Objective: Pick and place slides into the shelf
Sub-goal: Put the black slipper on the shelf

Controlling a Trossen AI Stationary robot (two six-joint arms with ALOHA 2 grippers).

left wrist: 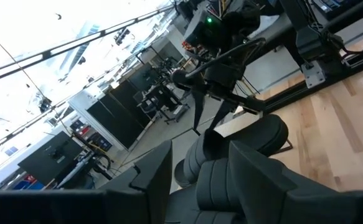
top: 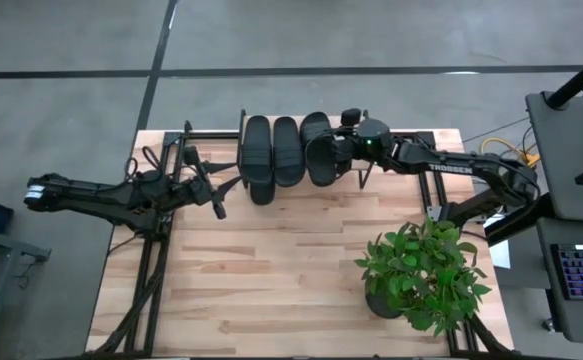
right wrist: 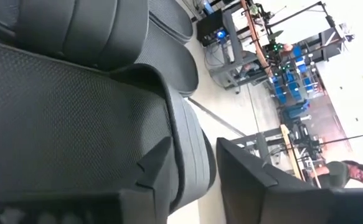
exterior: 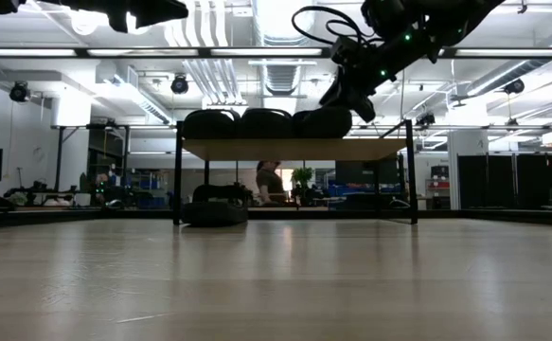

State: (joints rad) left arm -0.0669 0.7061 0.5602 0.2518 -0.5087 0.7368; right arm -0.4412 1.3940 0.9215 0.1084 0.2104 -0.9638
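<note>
Three black slides lie side by side on the shelf's (exterior: 294, 149) wood top (top: 258, 155) (top: 286, 150) (top: 319, 148), soles down. A fourth slide (exterior: 214, 210) lies on the table under the shelf's left end. My right gripper (top: 347, 150) (exterior: 349, 95) is at the rightmost slide (exterior: 325, 122), opening around its edge. My left gripper (top: 216, 203) hangs open above the table left of the shelf and touches nothing. Its fingers (left wrist: 150, 177) frame the slides (left wrist: 231, 168) from a distance. My right gripper (right wrist: 193, 168) has the rightmost slide's sole rim (right wrist: 190, 146) between its two fingers, one finger (right wrist: 156, 165) on the textured footbed side and one outside the rim. It comes slanting down from the table's right. The slide lies on the shelf's top board.
A potted green plant (top: 421, 272) stands on the table's near right part. The shelf sits along the far edge. Bare wood tabletop (top: 271, 270) spreads across the middle and near left. A person (exterior: 271, 180) is in the room behind.
</note>
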